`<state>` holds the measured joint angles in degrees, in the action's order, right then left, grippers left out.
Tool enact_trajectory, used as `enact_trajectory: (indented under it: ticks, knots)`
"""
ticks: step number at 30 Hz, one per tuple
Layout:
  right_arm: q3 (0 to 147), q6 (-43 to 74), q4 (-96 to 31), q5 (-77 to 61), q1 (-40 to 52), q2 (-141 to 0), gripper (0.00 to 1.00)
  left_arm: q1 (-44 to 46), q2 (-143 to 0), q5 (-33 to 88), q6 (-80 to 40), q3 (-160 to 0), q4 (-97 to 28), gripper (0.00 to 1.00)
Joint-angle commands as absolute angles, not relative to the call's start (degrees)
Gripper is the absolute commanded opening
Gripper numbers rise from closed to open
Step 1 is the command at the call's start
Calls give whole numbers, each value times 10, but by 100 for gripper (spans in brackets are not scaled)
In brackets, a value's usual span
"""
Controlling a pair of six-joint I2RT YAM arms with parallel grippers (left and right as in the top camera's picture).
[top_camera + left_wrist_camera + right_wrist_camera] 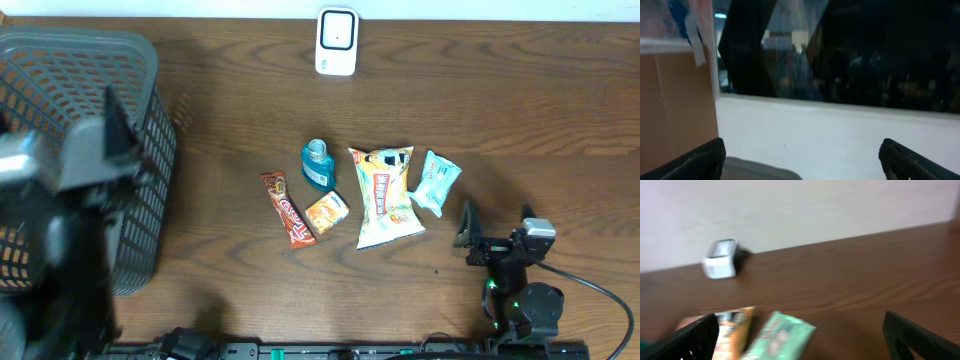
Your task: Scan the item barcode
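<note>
Several items lie mid-table: a teal bottle (318, 165), a red candy bar (288, 209), a small orange packet (327, 212), a yellow snack bag (385, 195) and a mint-green packet (436, 182). The white scanner (338, 42) stands at the far edge. My right gripper (494, 228) is low at the near right, open and empty, just right of the mint-green packet (780, 337); it faces the scanner (720, 259). My left gripper (800, 160) is open and empty, raised high over the basket and facing the wall.
A dark grey mesh basket (150, 190) fills the left side, and its rim (760, 170) shows under the left fingers. The left arm (70, 170) is a big blur near the overhead camera. A black cable (600, 290) trails from the right arm.
</note>
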<state>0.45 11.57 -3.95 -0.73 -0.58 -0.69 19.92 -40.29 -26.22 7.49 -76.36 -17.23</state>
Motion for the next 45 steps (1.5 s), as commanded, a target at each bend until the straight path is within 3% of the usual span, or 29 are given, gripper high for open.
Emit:
enact_trajectory:
  ticks: [1, 11, 17, 23, 27, 35, 45]
  knots:
    - [3, 276, -35, -119, 1, -4, 99, 197, -343, -232, 69, -763, -176, 98]
    - [3, 408, -26, -396, 1, -10, 99, 196, -197, -93, 28, -763, -196, 98]
    - [3, 462, -28, -526, 1, -10, 99, 179, -129, -92, 5, -763, -198, 98]
    - [3, 530, -27, -550, 1, -10, 99, 114, -85, -78, 5, -763, -201, 98]
    - [3, 546, -29, -550, 1, -10, 99, 64, -69, 0, -8, -763, -205, 98]
    - [3, 444, -56, -602, 1, -10, 99, 26, -10, 27, -8, -763, -203, 98]
    - [3, 425, -55, -587, 1, -10, 99, 5, -2, 19, -7, -771, -189, 98]
